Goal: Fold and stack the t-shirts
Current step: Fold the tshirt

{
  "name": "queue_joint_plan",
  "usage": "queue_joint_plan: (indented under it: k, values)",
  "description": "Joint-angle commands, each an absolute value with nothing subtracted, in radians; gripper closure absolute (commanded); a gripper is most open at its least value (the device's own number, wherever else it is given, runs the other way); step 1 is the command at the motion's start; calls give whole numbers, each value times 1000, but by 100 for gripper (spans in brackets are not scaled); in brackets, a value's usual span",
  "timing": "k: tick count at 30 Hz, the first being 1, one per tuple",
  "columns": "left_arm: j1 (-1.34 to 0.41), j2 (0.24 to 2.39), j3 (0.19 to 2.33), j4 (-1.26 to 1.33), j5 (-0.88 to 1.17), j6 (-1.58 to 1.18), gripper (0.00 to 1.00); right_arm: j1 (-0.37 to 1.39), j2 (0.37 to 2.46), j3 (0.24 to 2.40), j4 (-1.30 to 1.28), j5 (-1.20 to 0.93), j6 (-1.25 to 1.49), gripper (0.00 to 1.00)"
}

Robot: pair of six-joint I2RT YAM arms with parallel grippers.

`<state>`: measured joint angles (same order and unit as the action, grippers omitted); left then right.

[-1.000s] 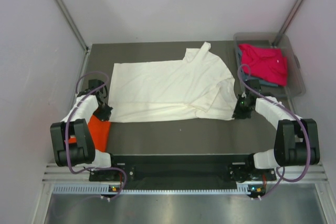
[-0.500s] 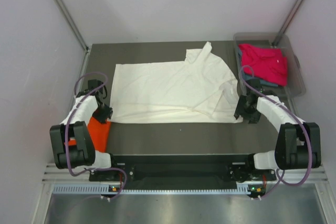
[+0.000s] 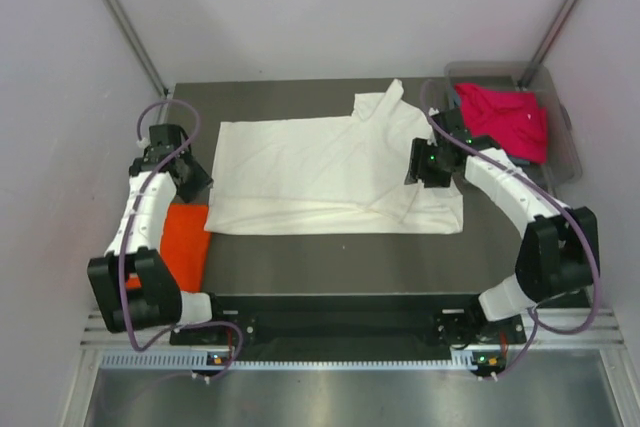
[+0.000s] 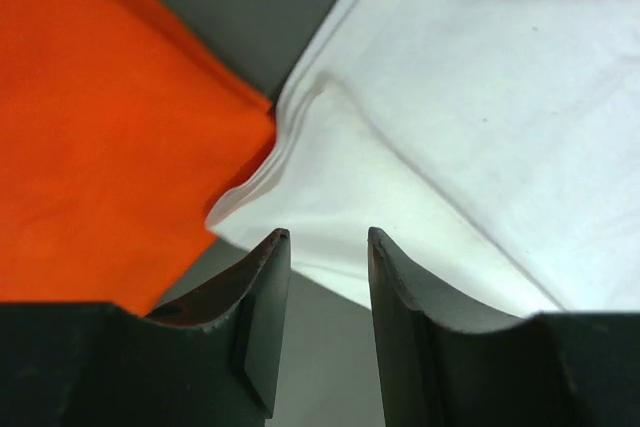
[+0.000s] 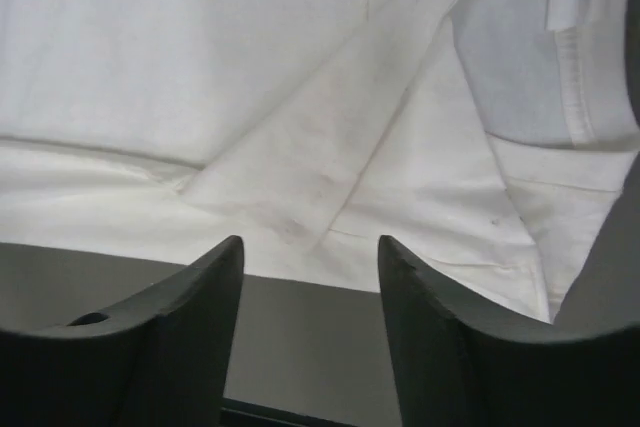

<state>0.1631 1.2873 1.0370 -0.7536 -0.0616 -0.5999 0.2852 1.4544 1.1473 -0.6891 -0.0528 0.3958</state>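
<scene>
A large cream-white t-shirt (image 3: 320,172) lies spread flat across the middle of the table, one sleeve folded inward (image 5: 330,137). An orange t-shirt (image 3: 185,242) lies folded at the near left, touching the white shirt's near-left corner (image 4: 250,207). My left gripper (image 3: 195,179) hovers by that left edge, open, with nothing between its fingers (image 4: 328,239). Over the white shirt's right part hangs my right gripper (image 3: 418,167), also open and holding nothing (image 5: 310,245). A magenta-pink t-shirt (image 3: 505,117) lies on a grey-blue one (image 3: 518,159).
A clear plastic bin (image 3: 565,152) at the far right holds the magenta-pink and grey-blue shirts. Bare dark table (image 3: 340,257) runs between the white shirt's near edge and the arm bases. White walls stand on both sides and at the back.
Both grippers opened and let go of the white shirt's near corners. The left arm drew back along the left edge; the right arm rose and moved left over the shirt.
</scene>
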Motion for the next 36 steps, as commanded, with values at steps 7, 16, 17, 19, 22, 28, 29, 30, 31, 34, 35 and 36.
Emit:
queue_joint_plan:
  k: [7, 16, 17, 19, 22, 28, 29, 30, 31, 34, 35, 36]
  values:
    - [160, 1626, 1190, -717, 167, -456, 56, 232, 1606, 1243, -681, -190, 433, 50]
    - [160, 1810, 1292, -733, 126, -382, 66, 204, 1609, 1224, -681, -219, 402, 48]
    - [160, 1813, 1293, -726, 123, -385, 66, 201, 1608, 1217, -681, -221, 400, 48]
    - [161, 1836, 1308, -729, 114, -396, 67, 196, 1611, 1204, -677, -221, 402, 48]
    - [160, 1879, 1331, -756, 92, -410, 68, 190, 1609, 1201, -676, -225, 402, 48]
    - [161, 1907, 1330, -765, 64, -434, 68, 176, 1617, 1215, -670, -235, 402, 48]
    - [160, 1914, 1333, -764, 66, -436, 67, 178, 1618, 1216, -669, -236, 403, 48]
    - [160, 1919, 1333, -767, 66, -440, 66, 178, 1624, 1215, -667, -238, 406, 48]
    - [161, 1922, 1335, -765, 67, -439, 66, 176, 1628, 1215, -660, -244, 408, 48]
    - [160, 1934, 1341, -773, 60, -443, 65, 176, 1651, 1216, -654, -250, 422, 47]
    - [160, 1933, 1342, -779, 57, -442, 64, 176, 1663, 1218, -652, -255, 429, 47]
    - [160, 1934, 1341, -781, 54, -443, 64, 175, 1667, 1223, -650, -258, 431, 46]
